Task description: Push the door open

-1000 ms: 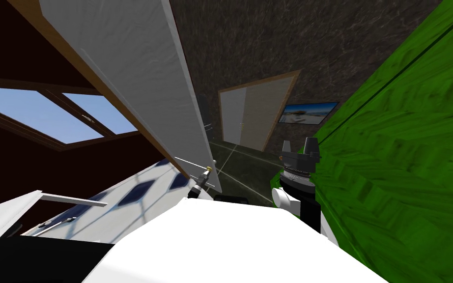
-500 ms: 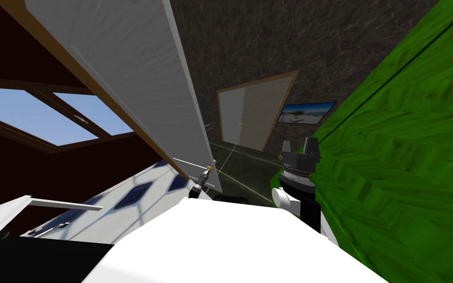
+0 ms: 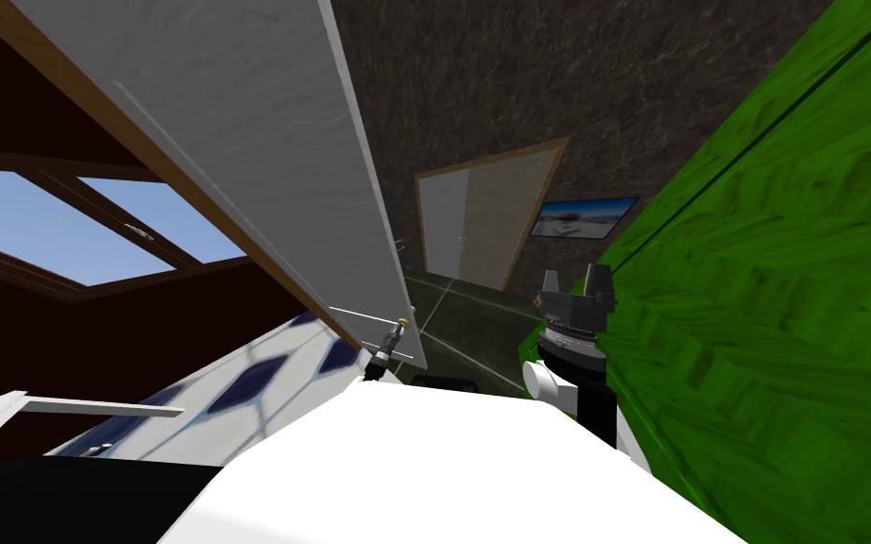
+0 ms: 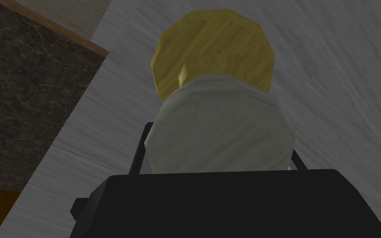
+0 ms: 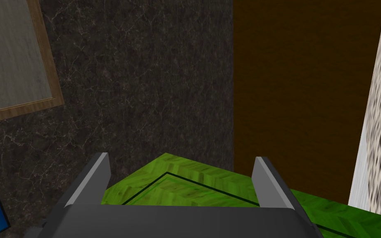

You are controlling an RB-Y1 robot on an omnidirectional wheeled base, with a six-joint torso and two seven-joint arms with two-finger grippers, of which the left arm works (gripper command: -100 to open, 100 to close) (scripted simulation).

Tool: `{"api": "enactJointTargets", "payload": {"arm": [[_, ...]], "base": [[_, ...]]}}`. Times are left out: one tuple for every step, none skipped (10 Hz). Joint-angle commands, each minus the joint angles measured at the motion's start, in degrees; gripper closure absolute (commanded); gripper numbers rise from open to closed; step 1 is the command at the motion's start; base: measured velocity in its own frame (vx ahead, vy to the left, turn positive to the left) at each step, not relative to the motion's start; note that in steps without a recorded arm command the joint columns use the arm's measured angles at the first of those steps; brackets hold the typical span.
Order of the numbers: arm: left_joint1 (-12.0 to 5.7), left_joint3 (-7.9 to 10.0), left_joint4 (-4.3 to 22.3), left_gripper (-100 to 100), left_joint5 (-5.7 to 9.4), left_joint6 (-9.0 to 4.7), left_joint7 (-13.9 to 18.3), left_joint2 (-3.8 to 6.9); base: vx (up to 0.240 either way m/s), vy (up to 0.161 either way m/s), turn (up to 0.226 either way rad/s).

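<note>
Left gripper [image 3: 384, 355] sits at the low end of the white-grey door [image 3: 264, 142], right at its knob [image 3: 403, 323]. On the left wrist camera the gold knob stands straight ahead of the gripper's dark body, mounted on the door face. A pale grey rounded piece [image 4: 218, 128] lies between body and knob and covers the knob's lower part. Whether this gripper is apart or clamped on anything I cannot tell, because the pale piece hides that spot. Contact with the knob is also unclear.

From the head camera I see the door nearly edge-on, running up and away to my left, with a brown strip [image 3: 209, 192] along its far side.

Right gripper [image 3: 575, 283] is held up close beside the green wall [image 3: 783, 283], its fingers [image 5: 98, 173] standing apart.
</note>
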Motion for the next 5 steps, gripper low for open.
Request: {"api": "enactJointTargets", "payload": {"arm": [[-0.48,0.56,0.1,100,0.88,-0.04,2.3,0.20],[-0.88,0.68,0.4,100,1.96,0.05,4.2,-0.13],[-0.88,0.68,0.4,100,1.96,0.05,4.6,-0.13],[-1.29,0.81,0.7,100,3.11,0.15,6.7,-0.49],[-1.29,0.81,0.7,100,3.11,0.15,7.0,-0.49]], "base": [[0.033,0.008,-0.022],[0.038,0.023,-0.032],[0.028,0.018,-0.026],[0.029,0.005,-0.040],[0.025,0.009,-0.005]]}}
